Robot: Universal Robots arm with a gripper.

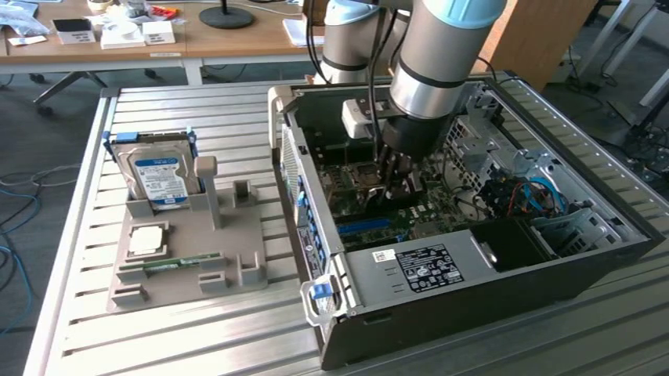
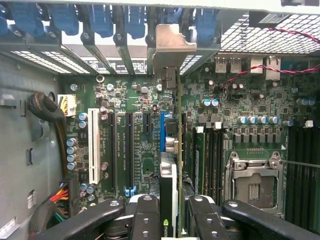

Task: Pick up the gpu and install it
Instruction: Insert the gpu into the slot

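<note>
Gpu stands edge-on between the fingers of our tool, which is clamped on it; in the wrist view we see its thin green board edge running away from us toward the rear wall of the case, with its silver end bracket up against the row of blue slot latches. We find the card directly over the motherboard, lined up with the blue slot beneath it. Whether its lower edge is already seated in that slot, we cannot tell.

Room on either side is tight. To one flank lie the two long black slots and the white slot; to the other, the memory slots sit just beside the card, with the processor socket beyond them.

In the exterior view our tool reaches down into the open computer case, whose walls ring it on all sides; the power supply lies near it, toward the camera. Well apart, on the worktop at the exterior view's left, a grey holder carries the hard drive upright and a RAM stick lying low.
</note>
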